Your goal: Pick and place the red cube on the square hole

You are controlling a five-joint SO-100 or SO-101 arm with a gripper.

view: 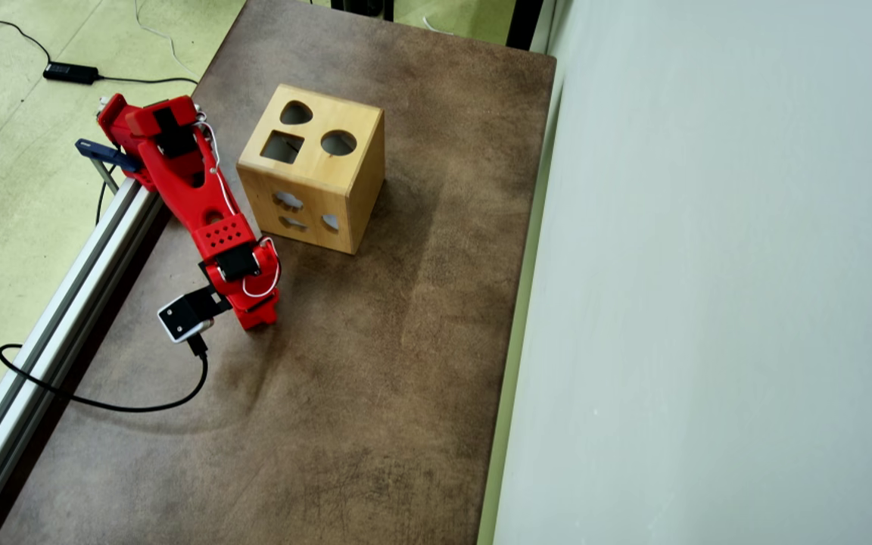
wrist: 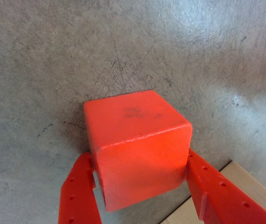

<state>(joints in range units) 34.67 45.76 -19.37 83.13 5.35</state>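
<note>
Overhead view: the table (view: 375, 393) lies bare to the right of the arm (view: 201, 204) and toward the near edge, leaving open passage. The wooden box (view: 315, 178) stands just right of the arm, the sole obstacle. A rail (view: 50, 318) and cable (view: 103, 401) line the left edge.

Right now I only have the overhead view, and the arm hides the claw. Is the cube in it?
Observer: Yes. The wrist view shows the red cube inside the claw.
Operator: Contact on both sides?
Observer: Both fingers press its side faces, low down.
Operator: Is it over the box?
Observer: No. Behind the cube is bare grey table; a pale wooden corner shows only at the wrist view's lower right.
</note>
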